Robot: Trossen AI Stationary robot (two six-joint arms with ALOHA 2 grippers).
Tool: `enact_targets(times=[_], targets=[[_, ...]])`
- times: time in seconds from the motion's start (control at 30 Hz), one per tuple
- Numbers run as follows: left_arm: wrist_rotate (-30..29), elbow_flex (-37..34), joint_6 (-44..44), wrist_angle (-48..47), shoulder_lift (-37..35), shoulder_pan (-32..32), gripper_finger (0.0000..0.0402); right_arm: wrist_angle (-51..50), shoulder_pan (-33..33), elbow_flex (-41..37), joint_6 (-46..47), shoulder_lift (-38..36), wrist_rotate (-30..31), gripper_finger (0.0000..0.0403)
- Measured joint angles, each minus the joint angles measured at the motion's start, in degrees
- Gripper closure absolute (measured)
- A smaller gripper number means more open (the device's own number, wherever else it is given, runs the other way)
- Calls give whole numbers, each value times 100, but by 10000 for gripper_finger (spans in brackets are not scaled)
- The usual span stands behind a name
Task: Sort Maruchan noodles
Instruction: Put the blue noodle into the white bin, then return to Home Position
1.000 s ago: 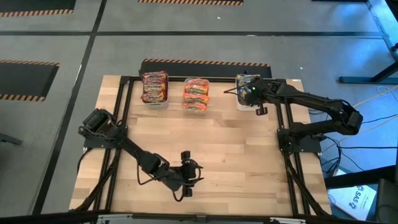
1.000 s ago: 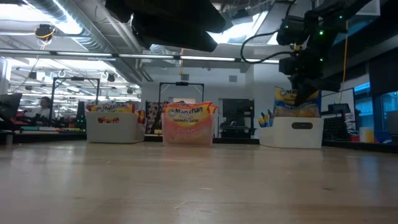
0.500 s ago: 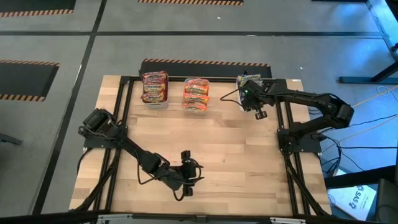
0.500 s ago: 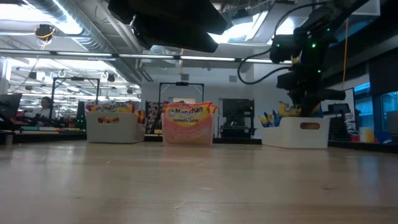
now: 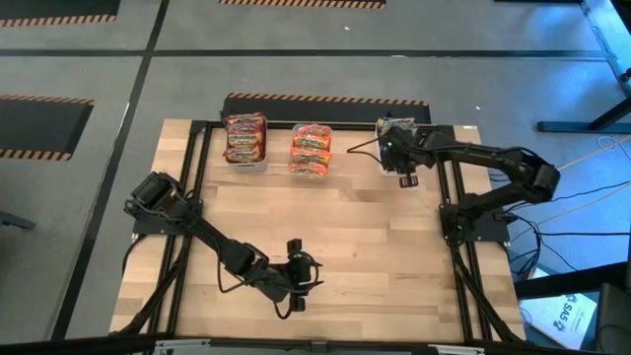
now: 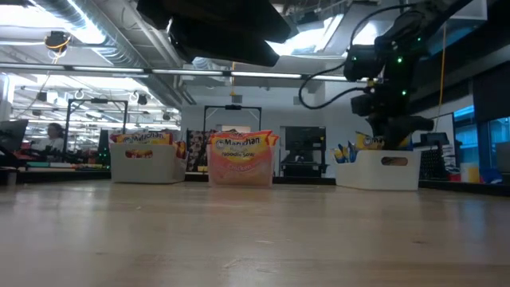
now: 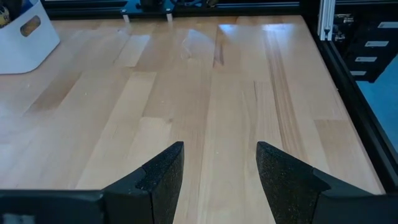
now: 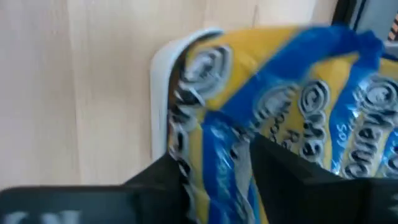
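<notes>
Three bins stand along the table's far edge. One holds dark red Maruchan noodles, one pink-orange packets, and the white bin at the far right holds blue-yellow packets. My right gripper points steeply down into that white bin. Its fingers stand apart, one on each side of the upper edge of a blue-yellow packet, which rests in the bin among the others. My left gripper hovers open and empty above the table's near middle. My right gripper has one finger on each side of the blue-yellow packet's upper edge, coming from above. The picture is blurred, and I cannot tell whether either finger touches the packet.
Bare wooden tabletop lies between the bins and my left gripper. A black metal frame runs along the table's sides. Beyond the far edge is a workshop room, with a person far off at the left.
My right gripper has gone down into the white bin with the blue-yellow packet. The packet stood well above the bin's rim and now sits low inside it, only its top showing.
</notes>
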Motion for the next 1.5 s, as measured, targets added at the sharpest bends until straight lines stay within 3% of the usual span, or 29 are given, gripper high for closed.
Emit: enact_targets(times=[0.13,0.27,0.43,0.57,0.7,0.87,1.03,1.23,1.37,1.5], targets=[[0,0,1,1,0,0,206,-464,0,352,335,-77,178,227],[0,0,1,3,0,0,206,-1196,0,1107,1183,-265,-291,201],[0,0,7,6,-3,13,206,-1902,436,1940,2737,-556,-1053,203],[7,0,169,-4,-89,28,206,-1438,1124,2034,3480,-913,-1673,214],[27,0,317,-4,-264,128,211,-939,1853,1990,4041,-1171,-1707,228],[-14,0,458,-134,-542,223,238,-149,2682,1440,4407,-1609,-1384,249],[-357,2,388,-844,-681,214,294,937,3284,538,4657,-2305,-1105,275],[-274,-37,304,-1057,-680,219,385,2499,3803,-701,4812,-3313,-1588,310],[-229,-307,350,-1053,-839,237,395,3035,3986,-1388,4966,-3942,-1620,351],[360,-924,627,-420,-1268,365,400,3551,4017,-1930,5088,-4479,-1630,396]])
